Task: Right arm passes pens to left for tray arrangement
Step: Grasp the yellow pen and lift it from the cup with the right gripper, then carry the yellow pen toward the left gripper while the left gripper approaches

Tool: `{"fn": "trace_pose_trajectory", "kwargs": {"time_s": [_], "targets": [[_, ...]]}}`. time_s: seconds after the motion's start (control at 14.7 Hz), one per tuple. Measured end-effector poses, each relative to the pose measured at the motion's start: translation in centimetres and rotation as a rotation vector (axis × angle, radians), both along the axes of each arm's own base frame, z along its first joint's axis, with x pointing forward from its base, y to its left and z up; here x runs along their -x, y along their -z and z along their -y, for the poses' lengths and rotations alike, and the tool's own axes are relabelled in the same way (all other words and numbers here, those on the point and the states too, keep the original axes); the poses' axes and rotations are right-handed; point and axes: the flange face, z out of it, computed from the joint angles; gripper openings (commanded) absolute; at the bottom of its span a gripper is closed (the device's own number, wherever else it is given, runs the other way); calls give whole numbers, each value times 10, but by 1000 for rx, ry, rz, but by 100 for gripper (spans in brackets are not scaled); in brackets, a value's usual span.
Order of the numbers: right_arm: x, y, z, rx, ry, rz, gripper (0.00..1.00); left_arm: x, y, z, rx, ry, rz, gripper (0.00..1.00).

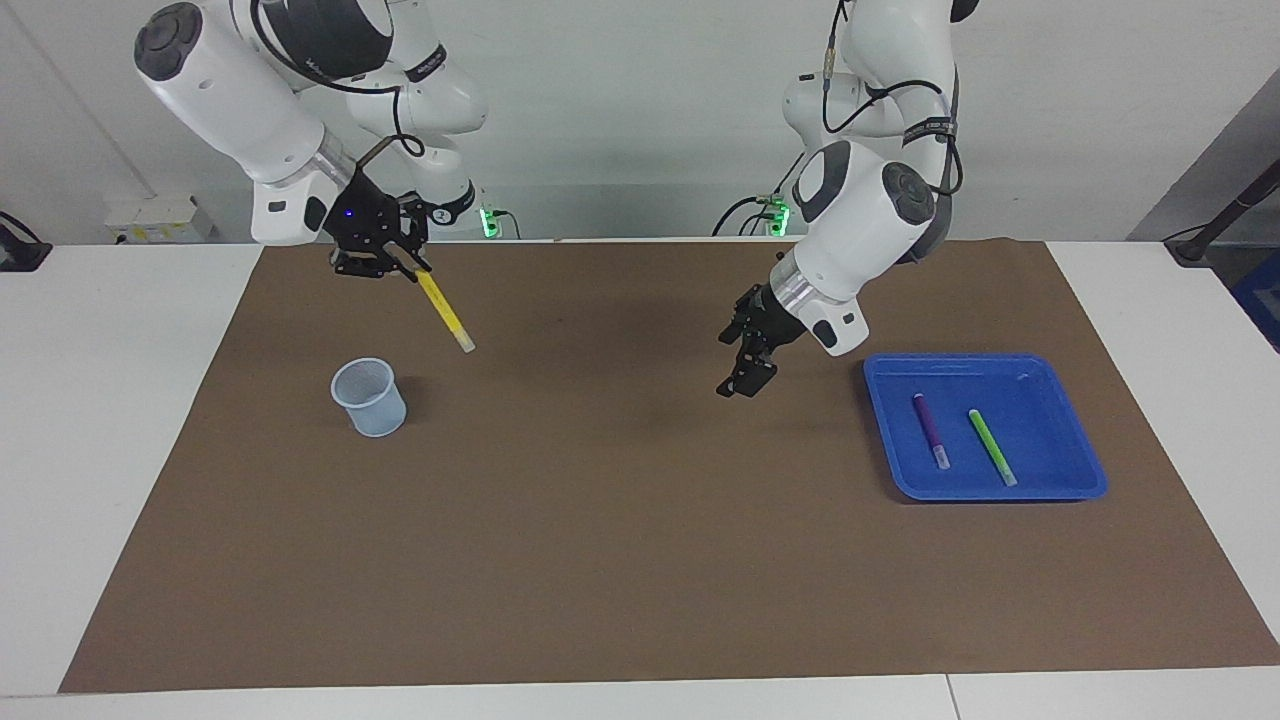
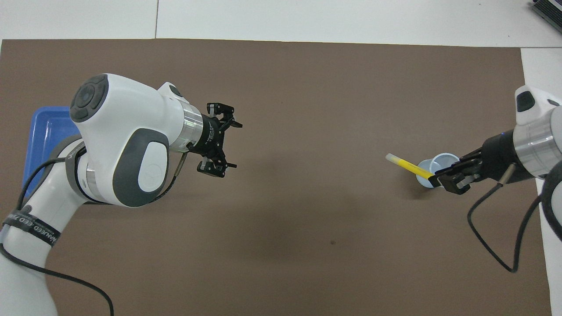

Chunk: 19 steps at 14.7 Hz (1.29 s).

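The tray (image 1: 1062,478) holds the purple pen (image 1: 930,430) and green pen (image 1: 991,446); the cup (image 1: 370,398) looks empty; the right gripper (image 1: 410,270) pinches the yellow pen (image 1: 444,312); the left gripper (image 1: 745,362) hangs spread.

A cup (image 1: 369,397) stands on the mat (image 1: 640,560) toward the right arm's end of the tabletop; a tray (image 1: 1060,385) at the left arm's end holds two pens (image 1: 930,430) side by side.

Facing cam: high, across the worktop (image 1: 120,400), looking at the robots. Overhead cam: above them, steeply down. Both share the brown mat (image 1: 640,560).
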Motion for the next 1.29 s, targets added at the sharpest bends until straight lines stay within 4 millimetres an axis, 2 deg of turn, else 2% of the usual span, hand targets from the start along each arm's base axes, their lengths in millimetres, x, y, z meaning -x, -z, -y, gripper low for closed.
{"fn": "trace_pose_trajectory", "kwargs": {"time_s": [0.27,0.54,0.75,1.02,1.29], "targets": [[-1,-3,-19,-111,8,7,0,12,-19,33,36,-77,-14,100],[-1,-5,-56,-193,10,28,0,31,-31,70,70,-98,-6,100],[1,-5,-79,-223,7,33,0,48,-49,91,88,-75,13,100],[2,-6,-91,-269,12,36,0,72,-79,108,104,-101,22,100],[2,-9,-100,-306,16,46,0,93,-90,134,135,-125,35,100]]}}
